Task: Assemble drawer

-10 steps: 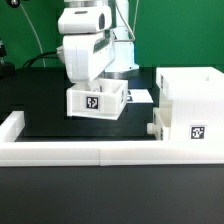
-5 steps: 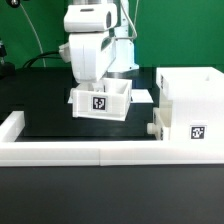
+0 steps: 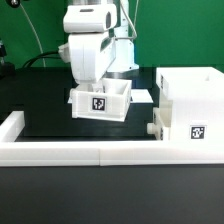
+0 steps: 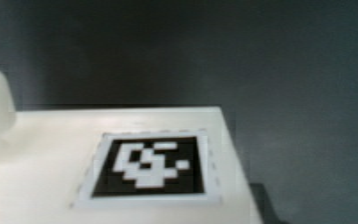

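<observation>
A small open-top white tray (image 3: 100,101) with a black-and-white tag on its front hangs a little above the black table, slightly tilted. My gripper (image 3: 99,85) comes down into it from above; its fingertips are hidden by the tray's walls, and the tray moves with it. The tall white casing (image 3: 190,100) stands at the exterior view's right, apart from the tray, with a tag low on its front. A small white part (image 3: 155,128) juts from the casing's lower left side. The wrist view shows the tray's wall and tag (image 4: 149,165) close up over the dark table.
A long low white border wall (image 3: 80,152) runs along the front and turns up at the exterior view's left (image 3: 12,125). A thin flat white board (image 3: 142,96) lies behind the tray. Dark equipment stands at the back left.
The arm and the tray shifted a little toward the exterior view's right between one second and half a second ago. Nothing has visibly moved since.
</observation>
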### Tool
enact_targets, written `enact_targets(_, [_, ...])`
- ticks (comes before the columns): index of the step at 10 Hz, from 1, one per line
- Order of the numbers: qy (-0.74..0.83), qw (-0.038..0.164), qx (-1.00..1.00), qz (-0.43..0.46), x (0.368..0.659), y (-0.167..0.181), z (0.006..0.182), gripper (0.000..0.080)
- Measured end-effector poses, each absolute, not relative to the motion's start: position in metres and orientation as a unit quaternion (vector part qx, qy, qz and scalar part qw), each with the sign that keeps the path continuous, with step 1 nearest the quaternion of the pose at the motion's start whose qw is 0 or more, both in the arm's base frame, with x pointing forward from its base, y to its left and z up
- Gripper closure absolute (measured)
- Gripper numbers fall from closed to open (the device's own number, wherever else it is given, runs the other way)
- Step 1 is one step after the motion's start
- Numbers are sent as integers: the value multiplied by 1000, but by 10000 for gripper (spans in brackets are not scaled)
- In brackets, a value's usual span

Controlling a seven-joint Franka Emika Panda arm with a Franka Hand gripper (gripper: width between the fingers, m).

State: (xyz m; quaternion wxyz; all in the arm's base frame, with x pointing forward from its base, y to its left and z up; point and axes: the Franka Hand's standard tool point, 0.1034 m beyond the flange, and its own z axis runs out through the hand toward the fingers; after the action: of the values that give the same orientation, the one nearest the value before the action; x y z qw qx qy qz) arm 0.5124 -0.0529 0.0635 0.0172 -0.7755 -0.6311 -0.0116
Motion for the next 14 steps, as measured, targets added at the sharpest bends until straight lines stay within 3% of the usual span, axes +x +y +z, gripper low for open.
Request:
enact_targets(11, [-643,22,-766,-9,513,-52,59,757])
enact_targets(12, [-657,33,-752,-22,512,-59,57,757])
enact_targets(14, [-652,36,-757,-24,511,-62,57,757])
